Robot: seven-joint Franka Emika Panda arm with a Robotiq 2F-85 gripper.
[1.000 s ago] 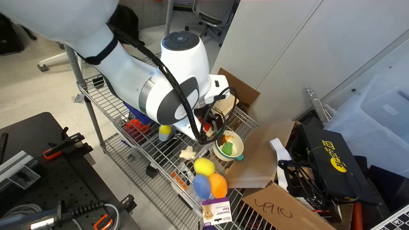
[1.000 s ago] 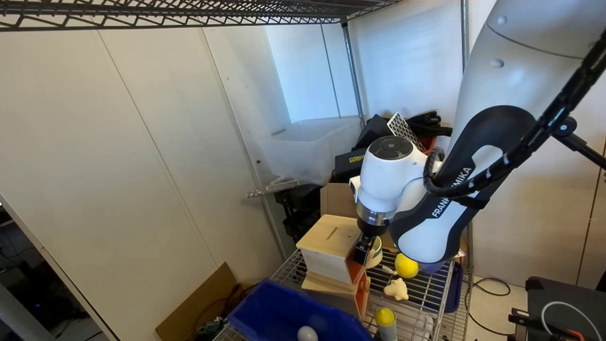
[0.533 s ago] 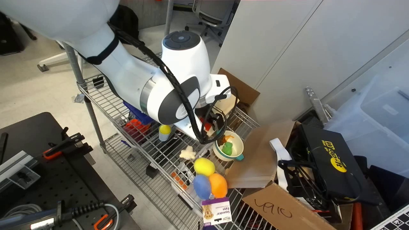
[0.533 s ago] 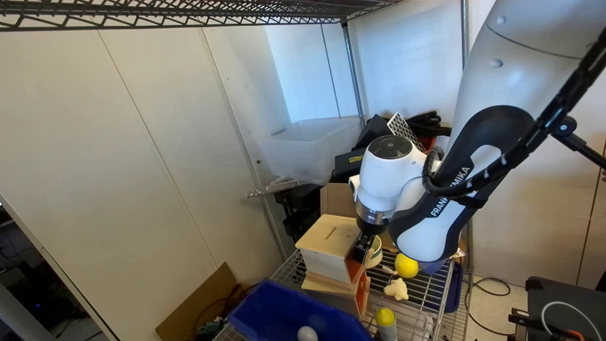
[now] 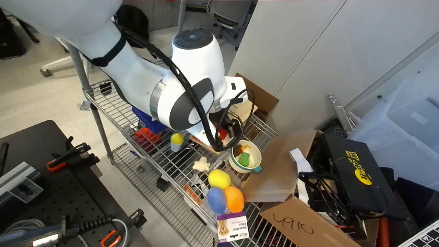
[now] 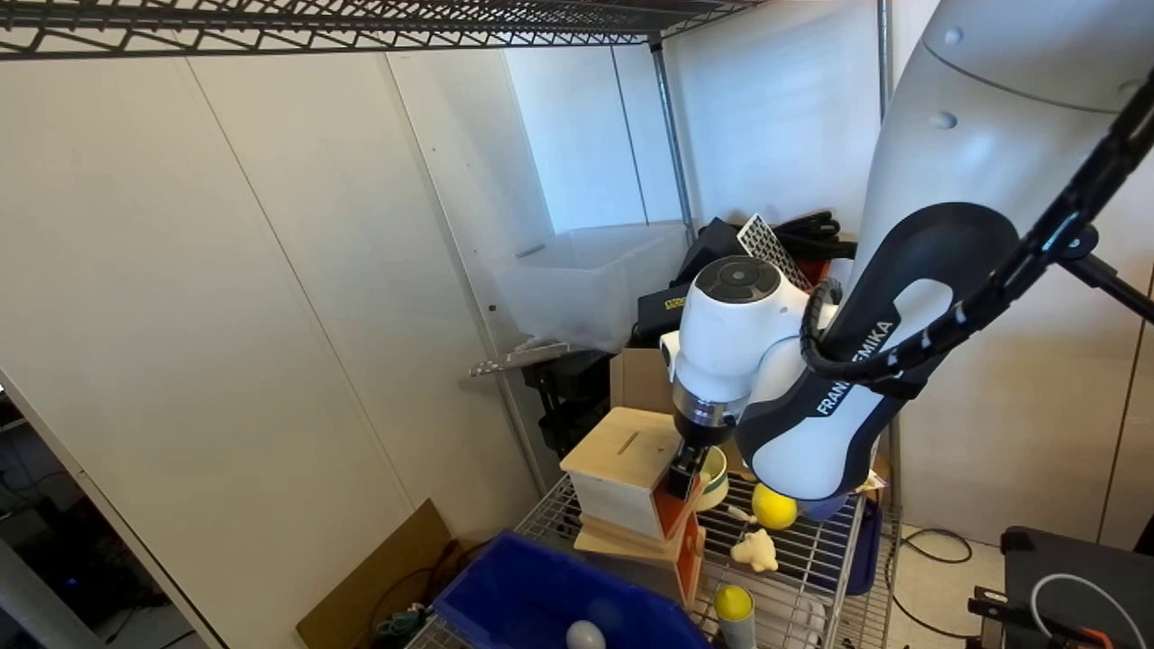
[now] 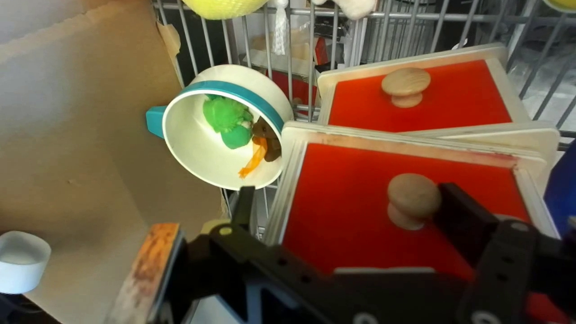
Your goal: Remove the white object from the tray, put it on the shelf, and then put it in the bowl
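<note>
Gripper [image 7: 346, 191] hovers, 2 jaws spread and holding nothing, by a wooden knob [image 7: 411, 198], contact unclear | white object [image 6: 586, 635] sits in the blue tray [image 6: 518, 586], well apart | probable step, fetching it: lift clear, then straddle it squarely

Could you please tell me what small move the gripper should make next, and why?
I would probably lift the gripper clear of the wooden knob, toward the blue tray. In the wrist view it stands open, gripping nothing, with one finger appearing close to the knob, while in an exterior view the white ball to be removed lies in the tray.
</note>
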